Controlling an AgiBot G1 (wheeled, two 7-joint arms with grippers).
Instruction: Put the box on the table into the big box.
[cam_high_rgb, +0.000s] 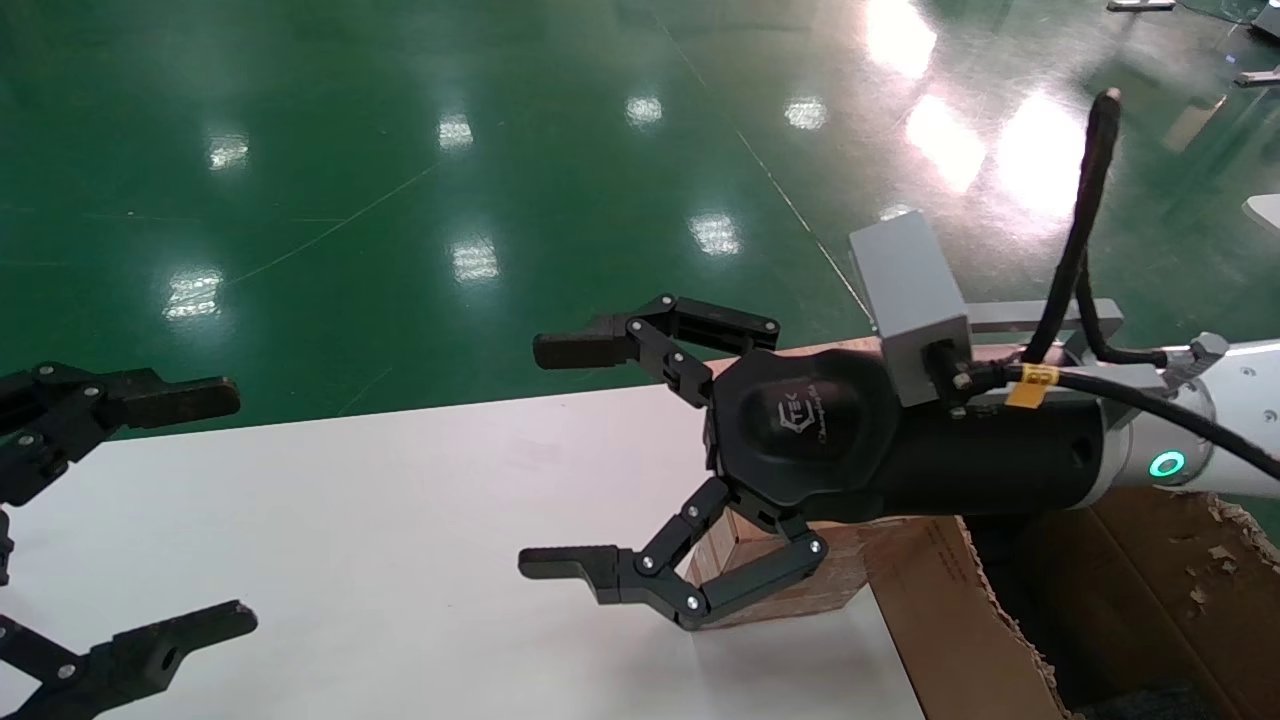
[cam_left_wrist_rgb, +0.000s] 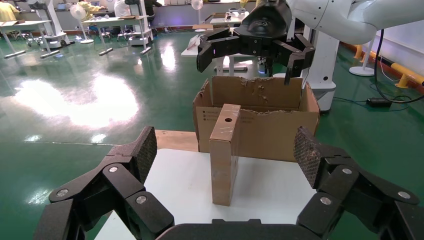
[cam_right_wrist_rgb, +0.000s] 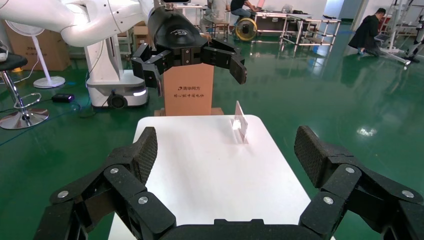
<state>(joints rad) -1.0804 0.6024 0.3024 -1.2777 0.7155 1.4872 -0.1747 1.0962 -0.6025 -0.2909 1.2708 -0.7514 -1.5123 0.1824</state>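
Observation:
The small light-brown box (cam_left_wrist_rgb: 223, 160) stands upright on the white table (cam_high_rgb: 400, 520) near its right end, round hole in its upper part. In the head view it (cam_high_rgb: 838, 575) is mostly hidden under my right gripper. My right gripper (cam_high_rgb: 552, 458) is open and empty, hovering over the box with its fingers pointing left. The big cardboard box (cam_high_rgb: 940, 620) sits just right of the table, with ragged flaps and a dark inside. It shows behind the small box in the left wrist view (cam_left_wrist_rgb: 265, 125). My left gripper (cam_high_rgb: 222, 510) is open and empty over the table's left end, facing the box.
A flat plywood board (cam_left_wrist_rgb: 175, 140) lies at the table's far edge beside the big box. A thin clear upright plate (cam_right_wrist_rgb: 240, 124) stands on the table (cam_right_wrist_rgb: 210, 165) in the right wrist view, with a brown printed carton (cam_right_wrist_rgb: 189, 90) beyond it. Green floor surrounds the table.

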